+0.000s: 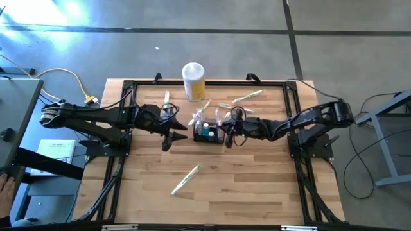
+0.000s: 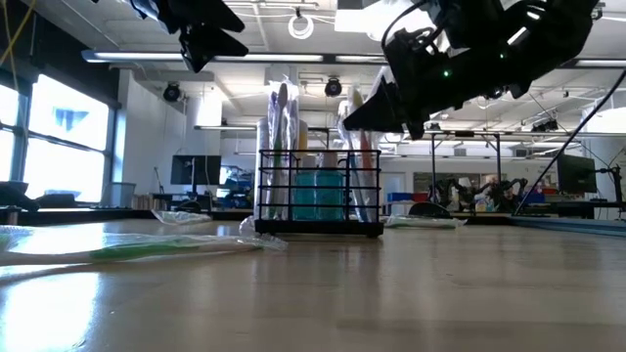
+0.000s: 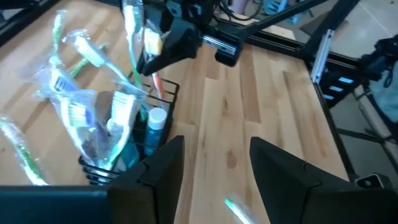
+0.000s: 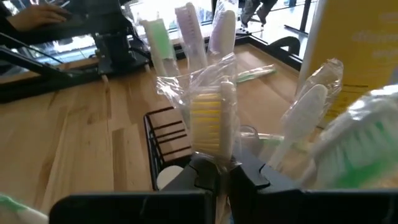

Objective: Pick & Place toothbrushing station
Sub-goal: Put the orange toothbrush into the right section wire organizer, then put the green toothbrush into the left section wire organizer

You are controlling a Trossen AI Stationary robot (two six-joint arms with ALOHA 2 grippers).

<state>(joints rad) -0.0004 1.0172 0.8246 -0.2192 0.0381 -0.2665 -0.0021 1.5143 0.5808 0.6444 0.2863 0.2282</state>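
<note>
A wooden table (image 1: 257, 186) is seen carrying a black wire basket (image 1: 207, 135) just beside the right gripper (image 1: 229, 136). A yellow-and-white canister (image 1: 193, 81) is set behind the basket. Wrapped toothbrushes are scattered: one (image 1: 185, 179) near the front, others (image 1: 247, 96) behind that gripper.

Black wire-mesh basket (image 1: 207, 135), yellow-and-white canister (image 1: 193, 81), pale striped wooden bench (image 1: 257, 186), green-and-white wrapped toothbrush (image 1: 185, 179), dark claws.

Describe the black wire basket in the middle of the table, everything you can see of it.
The black wire basket is a small rectangular caddy of thin dark bars, standing upright on the wooden table near its middle. It holds several plastic-wrapped toothbrushes upright and a teal container. The right gripper, shut on a wrapped yellow-bristled toothbrush, is at its edge; the open left gripper hangs beside it.
</note>
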